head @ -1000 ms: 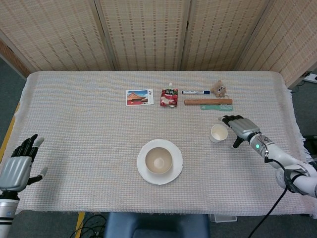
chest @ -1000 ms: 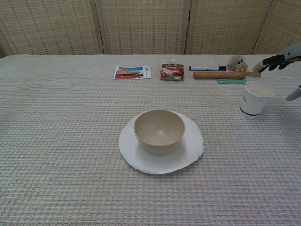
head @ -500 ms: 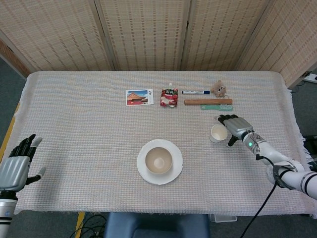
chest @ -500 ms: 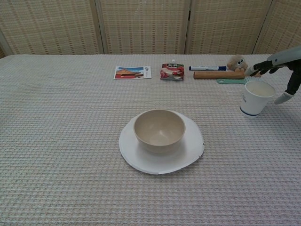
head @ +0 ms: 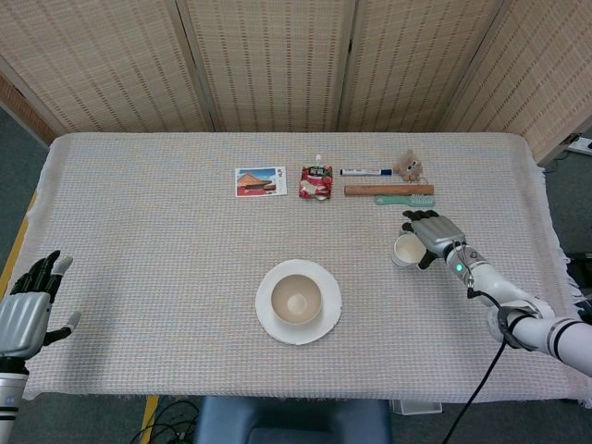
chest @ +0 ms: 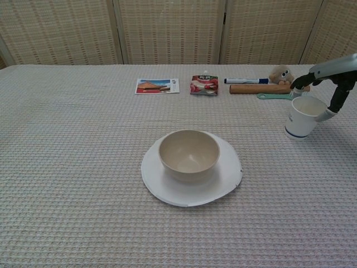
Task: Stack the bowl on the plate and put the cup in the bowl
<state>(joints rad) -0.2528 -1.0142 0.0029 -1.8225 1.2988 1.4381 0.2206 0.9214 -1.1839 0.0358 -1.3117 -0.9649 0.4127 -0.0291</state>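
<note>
— What do you count on the table (head: 139, 231)?

— One plate (head: 299, 302), one bowl (head: 296, 298), one cup (head: 405, 249). Along the far side there is one postcard (head: 261, 181), one snack pouch (head: 316, 182), one marker (head: 365, 171), one small bear toy (head: 408, 166), one brown stick (head: 388, 190) and one green brush (head: 405, 199).

— What sits in what?

— The bowl stands upright in the middle of the plate, and I see nothing inside it. The cup stands upright on the table, well to the right of the plate, near the brush; its mouth is open and looks empty.

— And your robot hands?

— My right robot hand (head: 431, 234) is at the cup, fingers curved around its far side and thumb on the near side; from the chest view the thumb touches the rim, but I cannot tell whether I truly grip it. My left robot hand (head: 26, 313) hangs off the near left table edge, fingers apart, holding nothing.

— The table and room?

— A pale woven cloth covers the table; woven folding screens (head: 277, 65) stand behind it.
</note>
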